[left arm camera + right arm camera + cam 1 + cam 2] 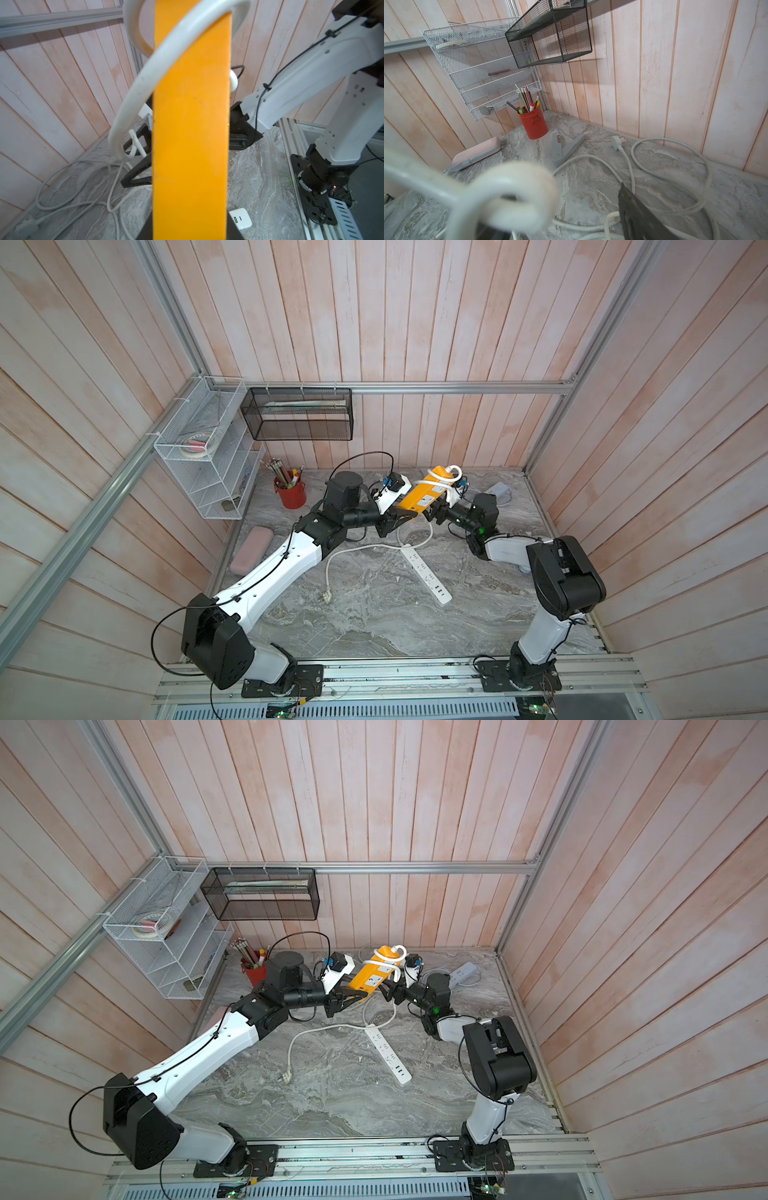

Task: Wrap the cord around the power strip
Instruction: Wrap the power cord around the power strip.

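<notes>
An orange power strip [424, 495] [371, 977] hangs tilted above the back of the table. My left gripper [401, 512] [353, 996] is shut on its near end; in the left wrist view the strip [190, 135] rises from between the jaws [190, 232]. Its white cord [451, 472] [395, 955] [145, 72] loops around the far end and trails down to the table. My right gripper [436, 512] [384, 992] stands open close beside the strip. In the right wrist view a blurred cord loop [512, 187] hides one finger; the other finger [639, 218] shows.
A white power strip [426, 574] with its own cord and plug [326, 597] lies mid-table. Another pale strip [498, 489] lies at the back right among loose cord. At the left are a red pen cup [291, 493], a pink case [251, 549], a white wire shelf [208, 448] and a black mesh basket [297, 414].
</notes>
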You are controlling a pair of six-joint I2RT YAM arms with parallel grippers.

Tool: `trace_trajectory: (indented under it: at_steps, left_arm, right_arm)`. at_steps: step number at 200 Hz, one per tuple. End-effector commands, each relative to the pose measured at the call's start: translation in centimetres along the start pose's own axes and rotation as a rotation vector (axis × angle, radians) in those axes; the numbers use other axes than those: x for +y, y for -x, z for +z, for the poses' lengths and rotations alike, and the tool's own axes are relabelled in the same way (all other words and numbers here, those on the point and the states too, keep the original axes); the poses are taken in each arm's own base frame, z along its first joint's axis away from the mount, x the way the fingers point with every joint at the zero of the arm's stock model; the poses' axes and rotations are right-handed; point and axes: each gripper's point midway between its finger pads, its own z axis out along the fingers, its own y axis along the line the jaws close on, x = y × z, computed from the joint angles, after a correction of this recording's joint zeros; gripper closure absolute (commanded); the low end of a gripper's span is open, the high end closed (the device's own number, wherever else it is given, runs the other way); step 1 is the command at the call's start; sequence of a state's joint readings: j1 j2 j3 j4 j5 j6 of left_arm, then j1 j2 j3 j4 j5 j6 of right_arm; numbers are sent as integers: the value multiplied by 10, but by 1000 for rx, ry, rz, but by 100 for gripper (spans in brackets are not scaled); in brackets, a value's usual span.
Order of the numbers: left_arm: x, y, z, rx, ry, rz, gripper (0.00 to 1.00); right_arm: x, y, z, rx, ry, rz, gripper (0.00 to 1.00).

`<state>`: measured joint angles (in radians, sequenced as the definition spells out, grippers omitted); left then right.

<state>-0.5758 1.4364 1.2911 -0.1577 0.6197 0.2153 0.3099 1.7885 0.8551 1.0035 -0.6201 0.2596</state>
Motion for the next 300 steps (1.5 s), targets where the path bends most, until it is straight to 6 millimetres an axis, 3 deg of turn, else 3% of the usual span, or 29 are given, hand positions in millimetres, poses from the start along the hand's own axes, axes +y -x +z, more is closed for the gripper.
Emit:
trace_trajectory:
  at_steps: [1,22,58,89,115,142,156,170,187,224,236,266,288,300]
  left_arm:
    - [18,44,-13,-106,83,37,100]
    - [27,48,-18,-120,121,17,100]
    - [80,58,-52,-170,297,-91,100]
    - [110,59,-79,-179,364,-134,100]
    - [130,53,-98,-117,455,-111,100]
    - [160,57,-138,-108,618,-117,100]
    - [176,55,-152,-81,720,-112,100]
    - [189,40,-149,-11,758,-136,100]
    - [197,15,-132,81,748,-145,100]
    - [215,-57,-95,335,748,-98,100]
    - [212,-82,-81,425,700,-65,100]
    - [181,-129,-43,582,515,-15,100]
    - [138,-147,-16,632,303,-3,100]
    - [109,-154,-7,656,179,-4,100]
  right_arm:
    - [-2,-3,-2,-25,-27,13,25]
    - [-2,-11,-1,-8,-46,5,36]
    - [-3,-41,-5,110,-109,-31,80]
    - [-10,-53,-18,191,-204,-116,100]
    - [-22,-54,-34,248,-311,-201,100]
    - [-51,-51,-61,324,-523,-320,100]
    - [-46,-40,-67,319,-537,-398,100]
    - [-21,-27,-64,297,-481,-538,100]
    - [10,-11,-55,285,-428,-695,100]
    - [65,33,-40,232,-352,-893,100]
    - [80,51,-37,211,-323,-942,100]
    - [106,98,-35,157,-270,-1027,100]
    - [112,118,-29,146,-255,-1063,100]
    - [105,127,-25,152,-260,-1071,100]
